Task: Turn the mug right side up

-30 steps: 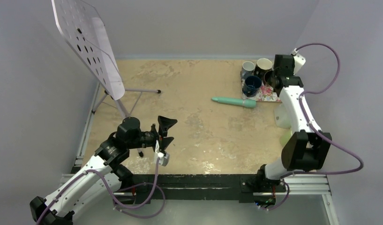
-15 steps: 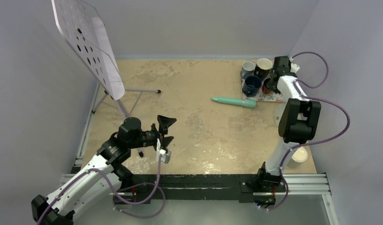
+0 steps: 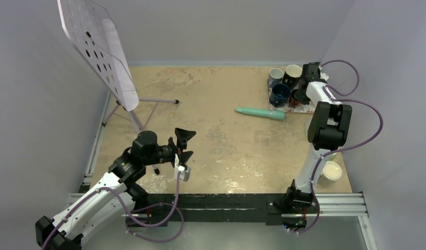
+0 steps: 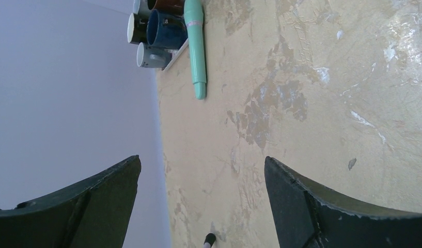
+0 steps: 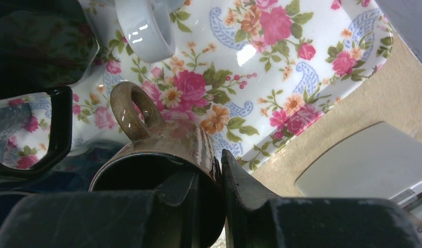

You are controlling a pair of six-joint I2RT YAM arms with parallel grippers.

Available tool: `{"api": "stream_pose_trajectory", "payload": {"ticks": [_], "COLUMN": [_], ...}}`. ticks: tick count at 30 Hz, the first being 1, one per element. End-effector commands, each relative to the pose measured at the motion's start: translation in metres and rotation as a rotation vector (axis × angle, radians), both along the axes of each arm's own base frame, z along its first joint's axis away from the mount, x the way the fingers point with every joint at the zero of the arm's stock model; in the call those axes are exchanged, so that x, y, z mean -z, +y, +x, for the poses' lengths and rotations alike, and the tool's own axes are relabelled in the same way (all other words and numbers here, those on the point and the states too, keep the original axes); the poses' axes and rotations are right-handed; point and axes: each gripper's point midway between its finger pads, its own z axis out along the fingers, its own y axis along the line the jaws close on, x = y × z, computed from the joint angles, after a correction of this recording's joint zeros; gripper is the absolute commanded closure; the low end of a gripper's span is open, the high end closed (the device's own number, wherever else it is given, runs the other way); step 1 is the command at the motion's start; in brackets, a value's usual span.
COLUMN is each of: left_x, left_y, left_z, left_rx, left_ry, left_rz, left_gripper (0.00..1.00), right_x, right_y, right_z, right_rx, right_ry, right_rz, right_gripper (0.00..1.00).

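Right gripper (image 5: 213, 178) is clamped on the rim of the brown mug (image 5: 162, 150), one finger inside the mouth and the other against the outer wall. The mug's mouth faces the wrist and its handle points away from the fingers, over the floral tray (image 5: 281, 77); contact with the tray can't be made out. Left gripper (image 3: 185, 146) has its jaws wide apart with nothing between them, and the teal pen-like object (image 4: 196, 46) lies well ahead of it, with the mugs just beyond.

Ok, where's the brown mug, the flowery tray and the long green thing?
brown mug (image 5: 183, 142), right wrist view, on its shiny side wall.
flowery tray (image 5: 281, 77), right wrist view, on its flowery floor.
long green thing (image 3: 260, 113), top view, on its middle.
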Motion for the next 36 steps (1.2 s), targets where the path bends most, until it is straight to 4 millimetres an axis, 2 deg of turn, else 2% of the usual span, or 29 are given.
{"api": "stream_pose_trajectory", "payload": {"ticks": [1,4,9,14,17,21,23,24,26,27,32,36], "left_x": [-0.007,-0.006,-0.005,-0.005,-0.006,-0.005,-0.006,-0.007,-0.009,-0.009,-0.011,-0.013], "left_y": [-0.002,-0.002,-0.003,-0.004,-0.006,-0.006,-0.007,-0.008,-0.008,-0.009,-0.009,-0.009], "left_z": [0.002,0.003,0.002,0.001,-0.001,-0.005,-0.006,-0.007,-0.009,-0.010,-0.015,-0.017], "left_rx": [0.003,0.004,0.012,0.024,0.034,0.051,0.055,0.059,0.068,0.072,0.089,0.094], "left_ry": [-0.022,-0.023,-0.021,-0.020,-0.020,-0.005,-0.003,-0.001,0.004,0.010,0.025,0.025], "left_rz": [-0.023,-0.019,-0.018,-0.020,-0.026,-0.027,-0.029,-0.031,-0.036,-0.037,-0.037,-0.037], "left_gripper": [0.08,0.08,0.07,0.07,0.07,0.07,0.07,0.07,0.06,0.06,0.06,0.06], "right_x": [-0.022,-0.029,-0.068,-0.107,-0.125,-0.129,-0.120,-0.126,-0.119,-0.118,-0.114,-0.104], "right_y": [0.001,0.002,-0.001,-0.005,0.000,0.007,0.010,0.010,0.005,0.002,-0.012,-0.035], "right_z": [0.021,0.022,0.016,-0.004,-0.026,-0.063,-0.089,-0.101,-0.126,-0.137,-0.183,-0.205], "right_rx": [-0.018,-0.030,-0.043,-0.053,-0.052,-0.038,-0.016,0.000,0.069,0.097,0.251,0.347], "right_ry": [-0.070,-0.070,-0.120,-0.143,-0.136,-0.131,-0.135,-0.164,-0.177,-0.188,-0.228,-0.270], "right_rz": [0.017,0.016,-0.028,-0.092,-0.139,-0.155,-0.147,-0.151,-0.170,-0.179,-0.210,-0.167], "right_gripper": [0.92,0.77,0.54,0.49,0.49,0.43,0.40,0.31,0.06,0.03,0.01,0.01]}}
